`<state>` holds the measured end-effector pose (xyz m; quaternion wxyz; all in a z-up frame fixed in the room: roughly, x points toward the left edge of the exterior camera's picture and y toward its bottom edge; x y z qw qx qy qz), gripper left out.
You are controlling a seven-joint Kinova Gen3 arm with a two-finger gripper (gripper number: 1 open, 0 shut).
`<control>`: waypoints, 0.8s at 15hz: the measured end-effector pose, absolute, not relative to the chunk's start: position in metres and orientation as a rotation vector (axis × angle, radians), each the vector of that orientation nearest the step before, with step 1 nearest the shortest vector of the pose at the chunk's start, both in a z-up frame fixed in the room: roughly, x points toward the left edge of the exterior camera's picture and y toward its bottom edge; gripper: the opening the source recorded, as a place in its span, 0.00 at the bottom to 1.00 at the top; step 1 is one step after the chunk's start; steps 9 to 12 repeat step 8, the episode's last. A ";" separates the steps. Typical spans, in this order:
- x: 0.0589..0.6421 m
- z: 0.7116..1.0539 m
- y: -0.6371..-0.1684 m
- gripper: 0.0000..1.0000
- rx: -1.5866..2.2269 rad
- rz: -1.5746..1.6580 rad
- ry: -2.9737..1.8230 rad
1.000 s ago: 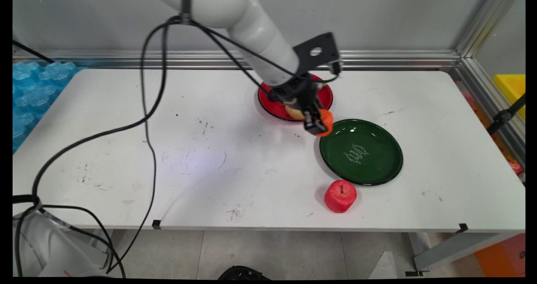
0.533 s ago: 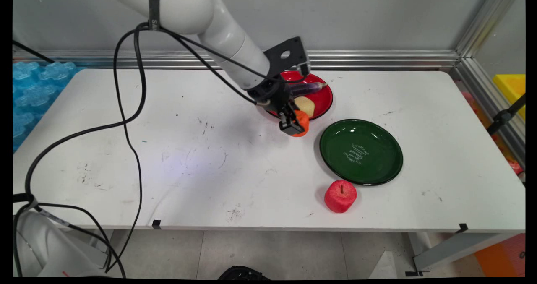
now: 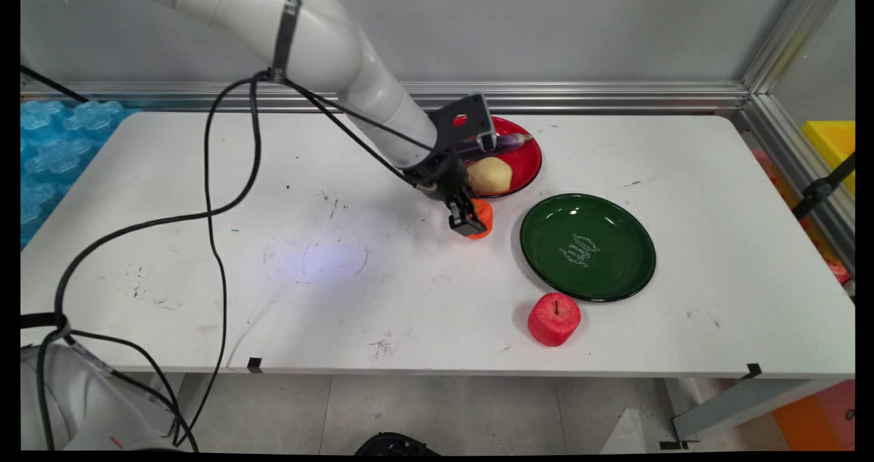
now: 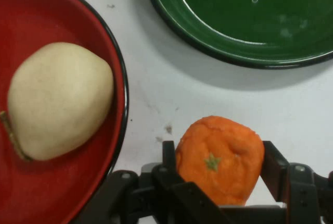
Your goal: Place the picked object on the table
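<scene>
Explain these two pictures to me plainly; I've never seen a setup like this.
The white jointed machine is a robot arm with a black two-finger gripper. One picture looks down from a fixed camera above the white table; the other comes from a camera on the hand itself. The gripper is shut on an orange toy fruit, low over the table between two plates. The red plate holds a pale yellow fruit and a purple item. The green plate holds nothing, and a red apple sits in front of it.
</scene>
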<state>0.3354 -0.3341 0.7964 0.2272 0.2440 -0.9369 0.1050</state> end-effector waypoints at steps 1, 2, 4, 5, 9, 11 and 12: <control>0.335 0.792 -0.336 0.00 0.671 0.285 -2.582; 0.335 0.787 -0.338 0.00 0.669 0.280 -2.583; 0.336 0.779 -0.341 0.00 0.662 0.271 -2.584; 0.337 0.777 -0.342 1.00 0.659 0.267 -2.583; 0.342 0.775 -0.339 1.00 0.646 0.253 -2.575; 0.342 0.775 -0.339 1.00 0.646 0.253 -2.575; 0.342 0.775 -0.339 1.00 0.646 0.253 -2.575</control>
